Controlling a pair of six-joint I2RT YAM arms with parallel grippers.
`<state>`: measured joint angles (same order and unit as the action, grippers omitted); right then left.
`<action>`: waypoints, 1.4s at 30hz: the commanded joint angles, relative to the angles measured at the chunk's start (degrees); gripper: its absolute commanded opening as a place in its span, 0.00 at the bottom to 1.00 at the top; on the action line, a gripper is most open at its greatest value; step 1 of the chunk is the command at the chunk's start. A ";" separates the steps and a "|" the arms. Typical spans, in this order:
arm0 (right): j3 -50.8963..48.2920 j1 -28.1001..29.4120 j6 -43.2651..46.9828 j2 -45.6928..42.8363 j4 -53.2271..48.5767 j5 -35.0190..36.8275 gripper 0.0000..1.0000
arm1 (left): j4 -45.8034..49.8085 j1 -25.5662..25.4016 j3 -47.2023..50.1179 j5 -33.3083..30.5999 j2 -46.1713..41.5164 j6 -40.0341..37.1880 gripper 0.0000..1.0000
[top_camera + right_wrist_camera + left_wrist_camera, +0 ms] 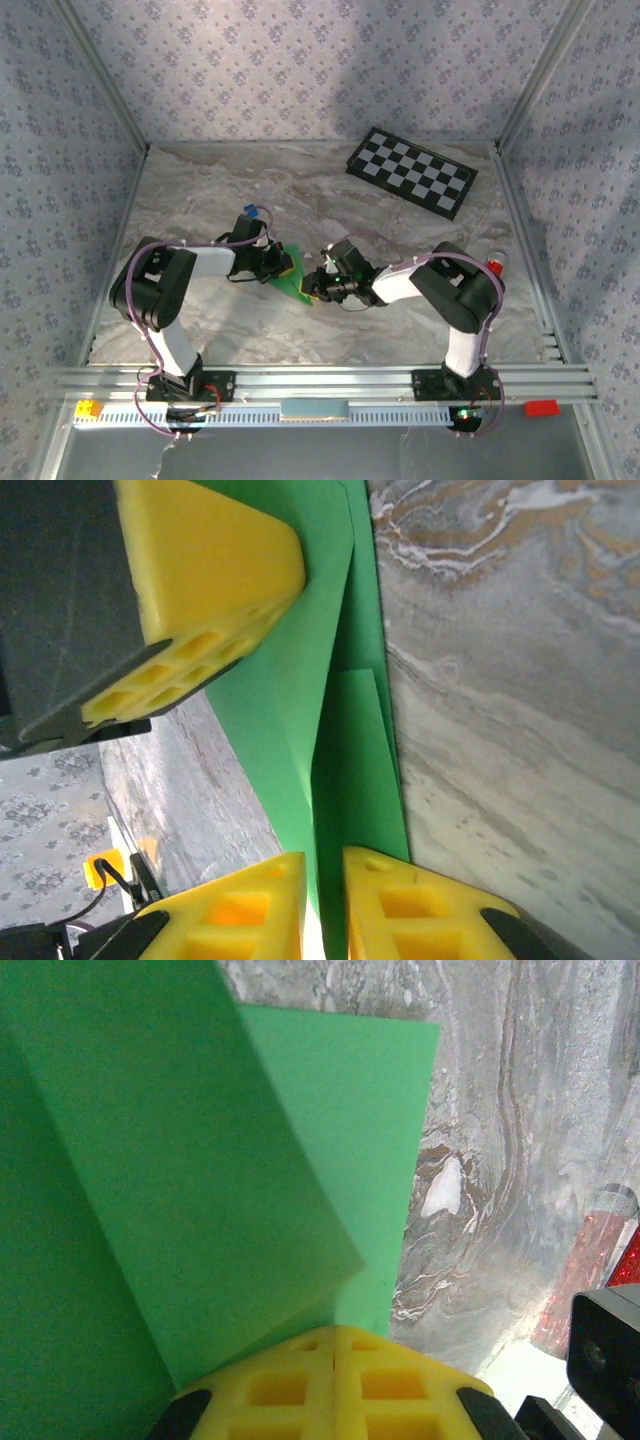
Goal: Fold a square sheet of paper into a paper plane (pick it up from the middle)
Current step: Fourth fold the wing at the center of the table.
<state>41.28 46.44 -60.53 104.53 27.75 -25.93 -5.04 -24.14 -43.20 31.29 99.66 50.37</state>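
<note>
Pale wallpaper (300,60) sprigged with small purple flowers lines three walls around a grey-brown marbled table (250,330). Slanting aluminium posts (103,75) meet its far corners; an aluminium rail (330,380) spans its near edge.

No legible text anywhere.

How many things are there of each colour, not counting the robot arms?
Green: 1, the creased green paper sheet
Black-and-white: 1, the flat checkerboard
Red: 2, the glittery red tube and the small red block
Yellow: 1, the small yellow block
Blue: 1, the tiny blue block
Total: 6
</note>
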 commanded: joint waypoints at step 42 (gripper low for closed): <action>-3.67 1.18 5.12 -3.89 -16.22 5.58 0.07 | 1.52 -0.20 -0.58 -0.79 2.87 -1.67 0.02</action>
<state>40.21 47.40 -56.07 100.64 19.09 -21.82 -5.93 -24.14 -43.59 32.38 100.62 49.95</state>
